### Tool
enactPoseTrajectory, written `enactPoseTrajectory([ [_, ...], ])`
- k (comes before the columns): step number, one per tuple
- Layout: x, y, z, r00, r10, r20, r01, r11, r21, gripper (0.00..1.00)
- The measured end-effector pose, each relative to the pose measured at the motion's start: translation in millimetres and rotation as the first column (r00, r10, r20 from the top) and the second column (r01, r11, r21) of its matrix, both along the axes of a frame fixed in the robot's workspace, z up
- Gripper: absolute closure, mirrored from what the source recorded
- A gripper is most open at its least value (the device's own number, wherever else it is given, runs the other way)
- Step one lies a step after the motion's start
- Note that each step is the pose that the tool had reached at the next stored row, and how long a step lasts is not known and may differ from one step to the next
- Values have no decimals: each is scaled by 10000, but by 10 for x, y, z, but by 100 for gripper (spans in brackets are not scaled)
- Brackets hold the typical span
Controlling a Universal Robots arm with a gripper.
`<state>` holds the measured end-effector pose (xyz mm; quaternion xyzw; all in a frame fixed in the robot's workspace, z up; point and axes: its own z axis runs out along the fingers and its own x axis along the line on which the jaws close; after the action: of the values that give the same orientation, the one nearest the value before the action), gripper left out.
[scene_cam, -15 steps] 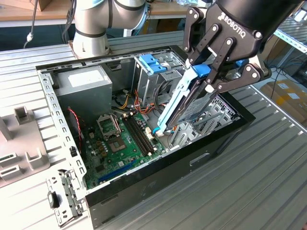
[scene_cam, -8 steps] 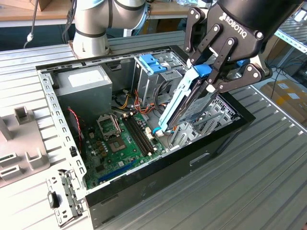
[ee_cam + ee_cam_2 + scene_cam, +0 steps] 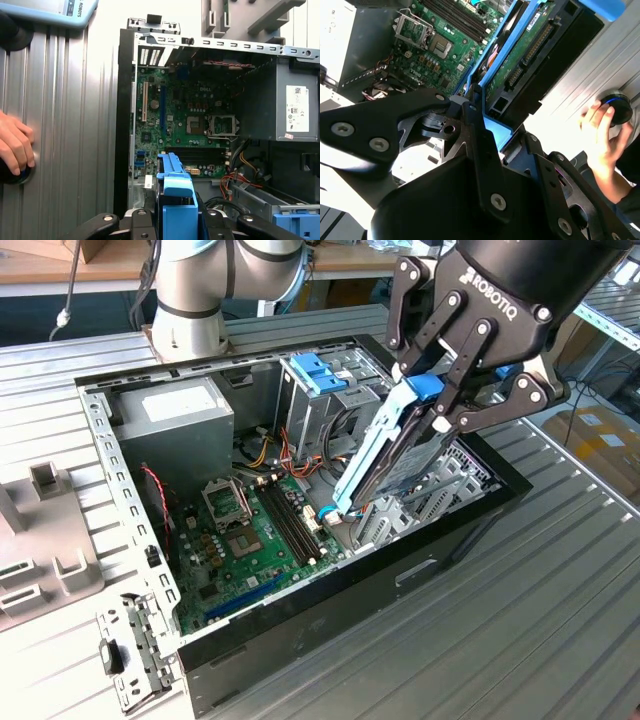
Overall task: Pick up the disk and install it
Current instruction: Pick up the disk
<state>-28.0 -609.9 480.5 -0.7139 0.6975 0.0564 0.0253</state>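
Observation:
The disk (image 3: pixel 385 455), a dark flat drive with blue plastic side rails, hangs tilted on edge over the open computer case (image 3: pixel 330 590), at the exterior view's right side of it. My gripper (image 3: pixel 435 410) is shut on the disk, its black fingers pressing on the upper blue rail. The lower end of the disk sits just above the metal drive bay (image 3: pixel 445 490) beside the green motherboard (image 3: pixel 250 540). In the second wrist view the disk (image 3: pixel 525 65) shows its circuit board and connectors. In the first wrist view its blue rail (image 3: pixel 175 195) stands between the fingers.
A grey power supply (image 3: pixel 175 415) fills the case's back corner. A light-blue latch piece (image 3: pixel 318 370) sits at the back, above the cables. A person's hand (image 3: pixel 15 142) rests on a black knob on the ribbed table. Loose grey brackets (image 3: pixel 130 650) lie at the exterior view's left.

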Motion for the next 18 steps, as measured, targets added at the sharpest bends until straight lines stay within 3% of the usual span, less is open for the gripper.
enactPoseTrajectory([
  [18, 64, 0, -16, 10000, 0, 0, 0, 10000, -12, 63],
])
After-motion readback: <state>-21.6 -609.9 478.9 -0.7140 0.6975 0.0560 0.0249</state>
